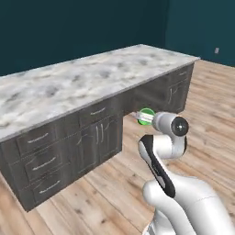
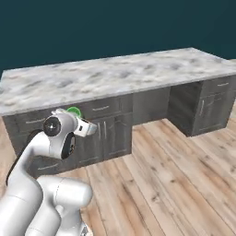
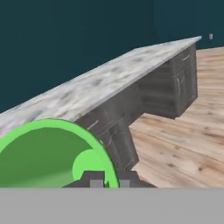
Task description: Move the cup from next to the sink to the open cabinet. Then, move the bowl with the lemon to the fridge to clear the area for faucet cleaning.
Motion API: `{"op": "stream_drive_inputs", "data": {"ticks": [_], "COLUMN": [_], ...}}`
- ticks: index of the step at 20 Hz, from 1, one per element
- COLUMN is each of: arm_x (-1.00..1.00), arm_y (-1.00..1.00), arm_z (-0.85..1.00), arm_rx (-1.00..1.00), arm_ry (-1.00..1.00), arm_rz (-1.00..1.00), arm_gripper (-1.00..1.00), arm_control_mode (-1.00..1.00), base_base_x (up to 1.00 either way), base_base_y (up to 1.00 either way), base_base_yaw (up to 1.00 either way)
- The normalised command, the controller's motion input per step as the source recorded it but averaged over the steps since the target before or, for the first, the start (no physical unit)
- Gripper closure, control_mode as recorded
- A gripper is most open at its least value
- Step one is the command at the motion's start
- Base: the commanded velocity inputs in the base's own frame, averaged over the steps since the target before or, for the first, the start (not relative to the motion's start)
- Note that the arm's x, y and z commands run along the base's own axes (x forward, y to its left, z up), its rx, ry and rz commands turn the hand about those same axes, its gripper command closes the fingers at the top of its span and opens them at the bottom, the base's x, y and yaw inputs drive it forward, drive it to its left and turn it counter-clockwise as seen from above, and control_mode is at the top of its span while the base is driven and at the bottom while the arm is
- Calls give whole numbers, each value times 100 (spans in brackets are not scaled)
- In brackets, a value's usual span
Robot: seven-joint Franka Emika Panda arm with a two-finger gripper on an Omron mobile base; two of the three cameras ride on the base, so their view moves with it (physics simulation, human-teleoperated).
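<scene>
In the pincer (image 3: 107, 180), the cup (image 3: 48, 155).

cup (image 1: 146, 115) – before counter (image 1: 69, 87)

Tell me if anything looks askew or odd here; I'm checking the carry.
One thing: the cup rides tipped on its side in the shut gripper, its open mouth facing the hand camera. The marble counter and wood floor look normal.

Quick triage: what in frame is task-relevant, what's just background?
Task-relevant:
- green cup, held in the shut end effector

Background:
- marble-topped counter
- dark lower cabinets with silver handles
- wood plank floor
- teal wall
</scene>
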Motion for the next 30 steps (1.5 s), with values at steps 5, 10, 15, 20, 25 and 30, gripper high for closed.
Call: {"op": "stream_drive_inputs", "data": {"ticks": [5, 10, 15, 20, 25, 30], "arm_x": [0, 0, 0, 0, 0, 0], "arm_y": [0, 0, 0, 0, 0, 0], "arm_z": [0, 0, 0, 0, 0, 0], "arm_rx": [0, 0, 0, 0, 0, 0], "arm_ry": [0, 0, 0, 0, 0, 0], "arm_rz": [0, 0, 0, 0, 0, 0], "arm_gripper": [100, 100, 100, 100, 100, 100], "arm_control_mode": [100, 100, 100, 100, 100, 100], "base_base_x": [5, 16, 62, 98, 100, 100], "base_base_y": [-65, -54, -12, 23, 43, 54], "base_base_yaw": [-85, -85, -75, -41, -22, -24]}}
